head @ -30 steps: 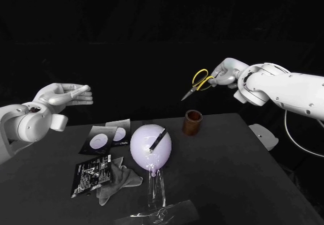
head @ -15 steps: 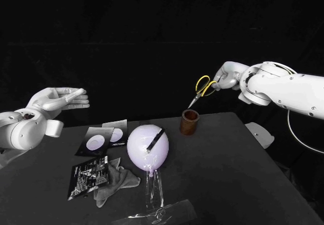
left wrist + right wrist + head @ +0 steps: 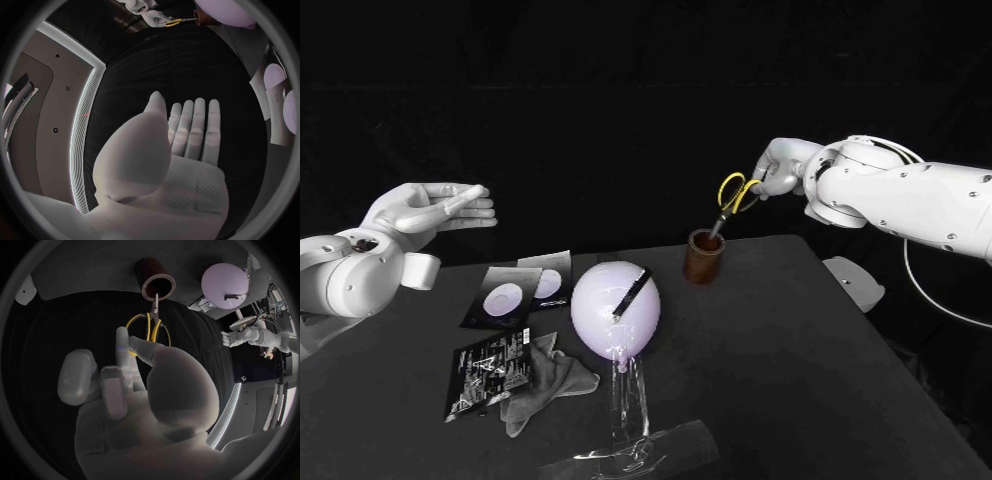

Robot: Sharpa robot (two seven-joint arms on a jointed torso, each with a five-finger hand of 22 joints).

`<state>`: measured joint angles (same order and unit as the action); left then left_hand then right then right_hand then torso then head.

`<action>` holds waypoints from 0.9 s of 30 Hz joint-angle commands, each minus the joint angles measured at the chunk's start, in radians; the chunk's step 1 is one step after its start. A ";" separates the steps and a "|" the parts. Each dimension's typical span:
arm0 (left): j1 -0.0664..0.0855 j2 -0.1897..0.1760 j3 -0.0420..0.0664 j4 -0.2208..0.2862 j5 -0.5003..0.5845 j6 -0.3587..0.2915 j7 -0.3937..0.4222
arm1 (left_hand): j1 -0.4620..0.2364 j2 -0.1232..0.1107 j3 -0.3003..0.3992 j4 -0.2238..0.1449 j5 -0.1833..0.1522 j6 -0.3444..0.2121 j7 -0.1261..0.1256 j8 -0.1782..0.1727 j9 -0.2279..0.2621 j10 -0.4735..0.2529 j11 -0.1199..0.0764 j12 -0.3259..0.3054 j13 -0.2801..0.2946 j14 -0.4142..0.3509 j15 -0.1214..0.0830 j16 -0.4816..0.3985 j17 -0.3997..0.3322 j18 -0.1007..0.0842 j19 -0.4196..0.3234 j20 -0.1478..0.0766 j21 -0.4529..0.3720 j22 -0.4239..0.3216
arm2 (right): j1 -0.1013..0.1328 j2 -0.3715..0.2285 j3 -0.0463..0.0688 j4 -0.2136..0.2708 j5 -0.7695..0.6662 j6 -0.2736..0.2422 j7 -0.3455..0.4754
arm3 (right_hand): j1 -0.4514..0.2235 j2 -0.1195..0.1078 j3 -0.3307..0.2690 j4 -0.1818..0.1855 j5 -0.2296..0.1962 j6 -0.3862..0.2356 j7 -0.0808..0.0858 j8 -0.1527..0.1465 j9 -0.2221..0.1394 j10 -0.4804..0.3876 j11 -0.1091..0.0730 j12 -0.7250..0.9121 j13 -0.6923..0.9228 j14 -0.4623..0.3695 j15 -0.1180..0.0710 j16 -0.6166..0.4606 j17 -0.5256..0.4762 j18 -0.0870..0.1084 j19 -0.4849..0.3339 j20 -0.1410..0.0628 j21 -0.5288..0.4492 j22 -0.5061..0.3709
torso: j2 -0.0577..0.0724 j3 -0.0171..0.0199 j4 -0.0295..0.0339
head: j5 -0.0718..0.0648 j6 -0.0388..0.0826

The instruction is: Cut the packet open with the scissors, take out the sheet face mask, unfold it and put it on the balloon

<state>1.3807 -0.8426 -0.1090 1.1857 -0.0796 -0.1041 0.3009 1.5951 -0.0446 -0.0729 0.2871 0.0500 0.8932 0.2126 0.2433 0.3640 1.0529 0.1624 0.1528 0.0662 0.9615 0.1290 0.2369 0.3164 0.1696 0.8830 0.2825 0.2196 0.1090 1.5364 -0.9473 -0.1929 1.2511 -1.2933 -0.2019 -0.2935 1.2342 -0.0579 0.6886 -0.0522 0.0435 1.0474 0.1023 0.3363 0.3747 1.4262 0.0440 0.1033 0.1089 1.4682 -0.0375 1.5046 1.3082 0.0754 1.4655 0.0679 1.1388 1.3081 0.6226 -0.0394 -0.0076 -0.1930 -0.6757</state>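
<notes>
Aloft, scissors (image 3: 736, 192) in right robot hand (image 3: 780, 168), tips perhaps in holder (image 3: 702, 262).

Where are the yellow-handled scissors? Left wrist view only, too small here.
Observer: The right hand holds the yellow-handled scissors blades down, tips at the mouth of the brown cylindrical cup.
Operator: Packet?
Observer: A dark printed packet lies flat on the black table, a crumpled grey sheet beside it. Cut or not, I cannot tell.
Operator: Balloon covered?
Observer: No. The pale lilac balloon is bare apart from a thin black strip across it.
</notes>
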 commanded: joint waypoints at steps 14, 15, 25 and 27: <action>0.001 0.002 0.001 0.019 -0.002 0.001 0.018 | -0.001 -0.005 -0.005 0.002 -0.002 0.007 -0.002 -0.006 -0.002 0.005 0.000 -0.008 -0.002 0.008 0.001 -0.002 -0.001 0.013 0.005 0.001 0.003 -0.002 | -0.035 0.032 -0.003 0.014 -0.107 -0.033 -0.051 | -0.008 0.001 0.005 0.006 0.005 -0.008 -0.001 0.001 0.074 -0.003 -0.015 -0.013 -0.003 0.063 -0.004 0.007 0.032 -0.010 0.026 -0.009 0.012 0.176 | 0.000 -0.0001 -0.0006 | 0.002 -0.008; 0.001 0.002 0.001 0.019 -0.002 0.001 0.018 | -0.001 -0.005 -0.005 0.002 -0.002 0.007 -0.002 -0.006 -0.002 0.005 0.000 -0.008 -0.002 0.008 0.001 -0.002 -0.001 0.013 0.005 0.001 0.003 -0.002 | -0.036 0.034 -0.004 0.015 -0.106 -0.036 -0.050 | -0.008 0.001 0.005 0.006 0.005 -0.009 -0.001 0.001 0.074 -0.004 -0.015 -0.014 -0.003 0.063 -0.004 0.007 0.033 -0.010 0.026 -0.009 0.011 0.176 | 0.000 -0.0001 -0.0006 | 0.002 -0.008; 0.001 0.002 0.001 0.018 -0.004 0.000 0.019 | 0.002 -0.004 -0.007 0.000 -0.002 0.007 0.000 -0.009 -0.005 0.005 0.001 -0.011 -0.002 0.006 0.002 -0.005 -0.002 0.013 0.007 0.000 0.003 -0.002 | -0.062 0.049 -0.008 0.061 -0.062 -0.043 -0.010 | -0.107 -0.153 -0.097 0.064 0.004 -0.117 0.023 -0.066 0.060 -0.138 0.016 -0.045 -0.033 0.058 0.022 0.003 0.013 -0.004 0.008 0.006 -0.040 0.164 | -0.001 -0.0001 -0.0005 | 0.006 -0.011; 0.001 0.002 0.001 0.018 -0.004 0.001 0.019 | 0.003 -0.004 -0.007 0.000 -0.002 0.006 0.001 -0.009 -0.006 0.005 0.001 -0.012 -0.002 0.006 0.002 -0.005 -0.002 0.013 0.008 0.000 0.003 -0.002 | -0.064 0.049 -0.009 0.066 -0.060 -0.044 -0.008 | -0.114 -0.177 -0.121 0.072 0.005 -0.140 0.028 -0.082 0.053 -0.168 0.020 -0.045 -0.039 0.054 0.024 -0.001 -0.001 0.000 0.000 0.009 -0.070 0.157 | -0.002 -0.0005 -0.0013 | 0.006 -0.012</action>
<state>1.3806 -0.8425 -0.1090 1.2019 -0.0818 -0.1042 0.3030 1.5951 -0.0446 -0.0728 0.2870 0.0500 0.8931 0.2124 0.2394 0.3592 1.0528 0.1625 0.1439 0.0654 0.9613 0.1292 0.2368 0.3159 0.1684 0.8829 0.2824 0.2195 0.1080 1.4723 -0.8982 -0.2019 1.3146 -1.3574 -0.2360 -0.3189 1.1203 -0.2321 0.5658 0.0200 0.0499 0.9048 0.1300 0.2526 0.4275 1.2539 0.0645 0.0592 0.0695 1.4658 -0.0168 1.5059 1.3057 0.0754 1.4611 0.0722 1.0622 1.3079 0.6214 -0.0395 -0.0082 -0.1870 -0.6866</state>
